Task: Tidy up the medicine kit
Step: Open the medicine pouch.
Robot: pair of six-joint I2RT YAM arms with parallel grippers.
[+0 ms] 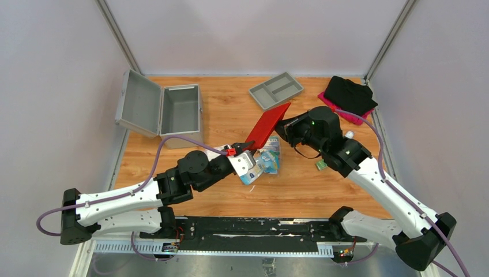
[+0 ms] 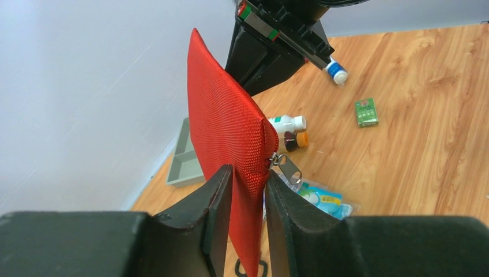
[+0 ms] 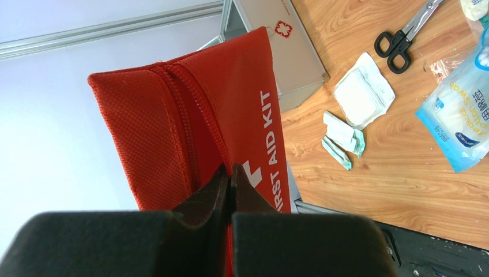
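Note:
A red first aid kit pouch point(image 1: 268, 126) hangs above the middle of the table, held between both grippers. My left gripper point(image 1: 245, 147) is shut on its lower end; in the left wrist view the fingers clamp the fabric point(image 2: 230, 127) on both sides, just beside the metal zipper pull point(image 2: 286, 166). My right gripper point(image 1: 285, 122) is shut on the upper end; in the right wrist view the fingertips pinch the zipper seam of the pouch point(image 3: 202, 109). An open grey metal box point(image 1: 170, 109) stands at the back left.
A grey divided tray point(image 1: 275, 89) and a black cloth point(image 1: 349, 95) lie at the back. Under the pouch are a swab bag point(image 1: 265, 164), scissors point(image 3: 403, 34), a gauze packet point(image 3: 363, 92), small bottles point(image 2: 288, 123) and a green packet point(image 1: 320, 165).

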